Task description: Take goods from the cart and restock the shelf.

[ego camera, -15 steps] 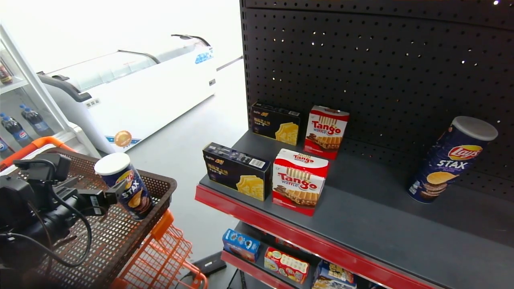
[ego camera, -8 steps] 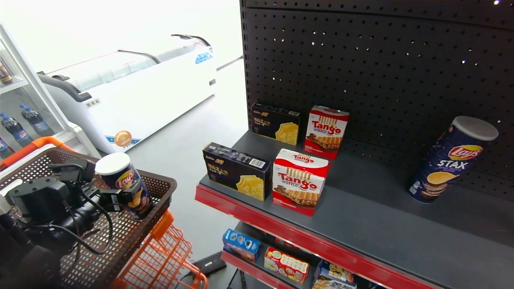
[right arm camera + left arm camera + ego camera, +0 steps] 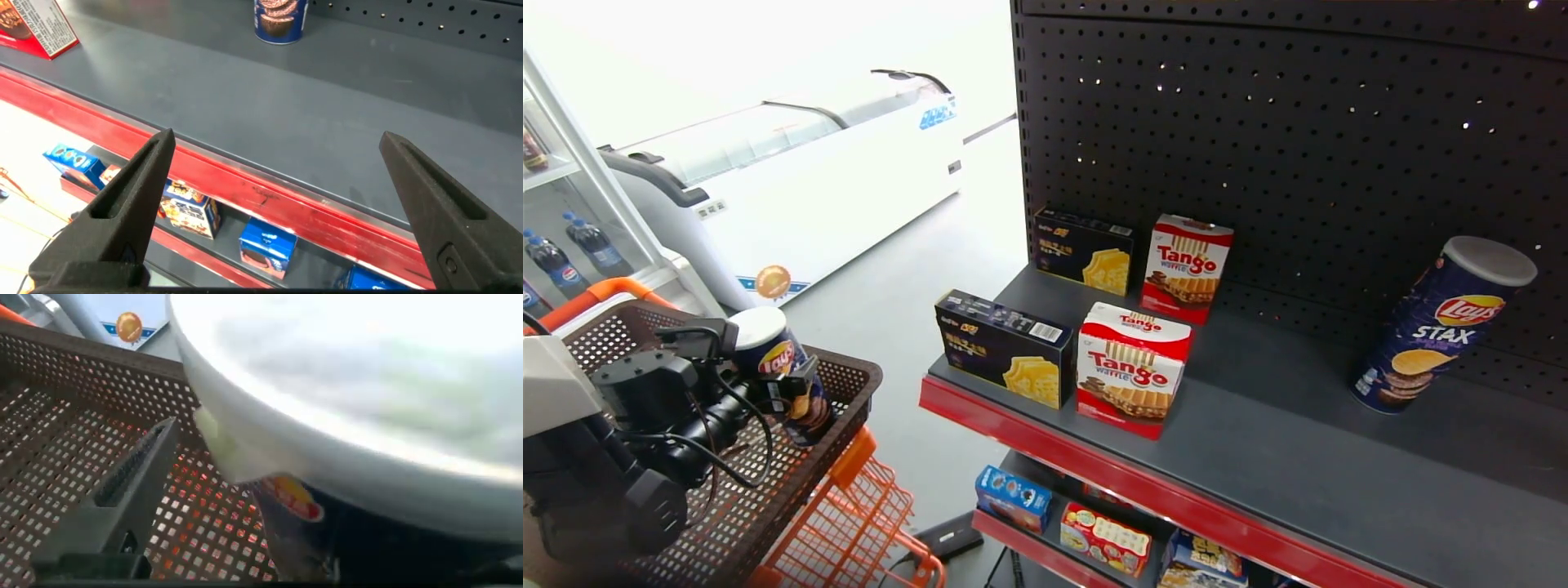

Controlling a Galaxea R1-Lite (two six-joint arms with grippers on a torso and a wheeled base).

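Chip can (image 3: 778,358) stands tilted in the cart's brown mesh basket (image 3: 849,384), at eight o'clock from the shelf (image 3: 1298,457). The left gripper (image 3: 792,382) straddles it under the white lid, fingers spread, with one finger (image 3: 122,498) clear of the can's side. The shelf is dark with a red front edge and a black pegboard (image 3: 1298,122) behind. A white chest freezer (image 3: 809,188) sits at eleven o'clock on grey floor. Two dark biscuit boxes (image 3: 1005,347) each have a red wafer box (image 3: 1131,367) at their three o'clock. Farther that way, a second chip can (image 3: 1437,327) stands in front of the pegboard. The right gripper (image 3: 276,139) hangs wide open in front of the shelf.
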